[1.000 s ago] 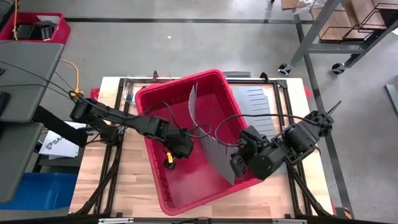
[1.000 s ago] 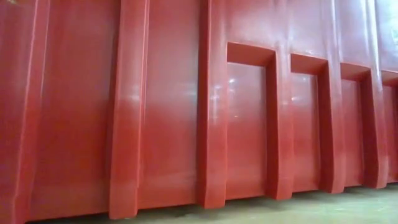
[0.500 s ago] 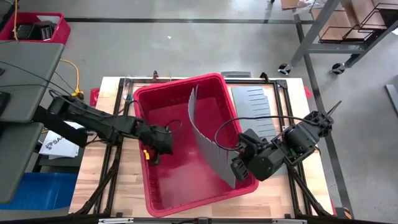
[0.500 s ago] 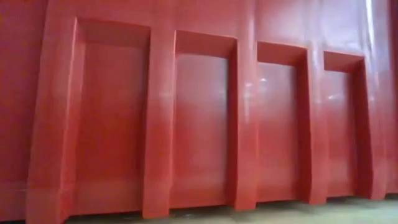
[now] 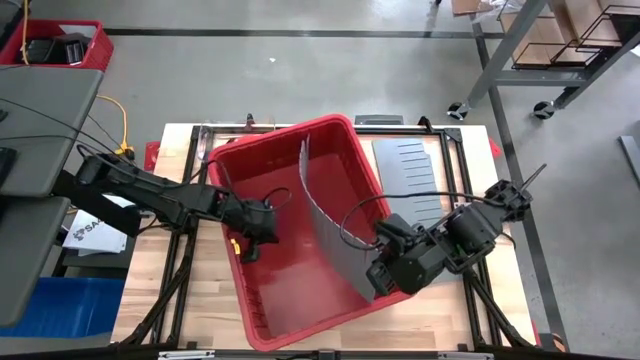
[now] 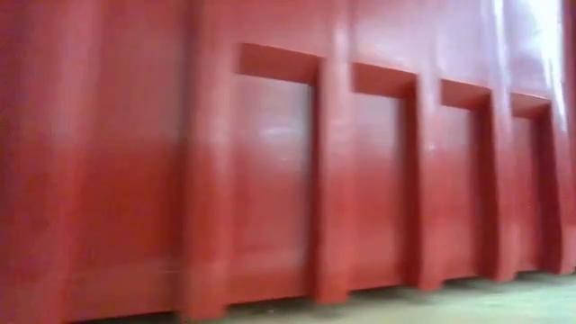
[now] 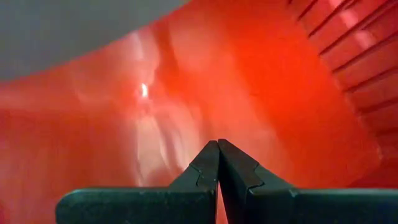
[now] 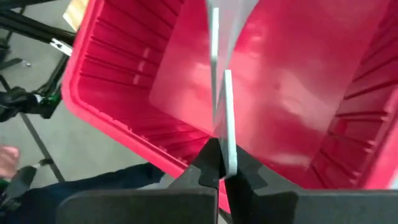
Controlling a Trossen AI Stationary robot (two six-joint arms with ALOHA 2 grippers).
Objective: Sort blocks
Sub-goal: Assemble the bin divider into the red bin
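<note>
Yellow is the only hint of a block: a small speck [image 5: 235, 243] touching the outer side of the left hand [image 5: 250, 245], and from above I cannot tell whether it is a brick or a fitting on the arm. No other blocks show on the bare floor of the red bin [image 5: 285, 134], so they are either hidden or not there. By my reckoning, such bricks would be light, hard and stiff, with smooth sides that slip. The best hold is a pinch across two flat opposite faces, low on the body rather than on the studs, with the fingers coming straight down. The left hand sits just inside the bin's wall on its own side. Its wrist view shows the fingers [image 7: 208, 163] pressed together with nothing between them and only red plastic ahead. Across the bin, the right hand [image 5: 380, 280] is at the rim nearest it, clamped on the edge of a grey divider sheet [image 5: 325, 215] that stands curved inside the bin. Its wrist view shows that thin edge [image 8: 228, 124] running up from between the closed fingers. A second grey sheet [image 5: 405, 165] lies flat on the counter [image 5: 215, 300], beyond the right hand and just beside the bin.
</note>
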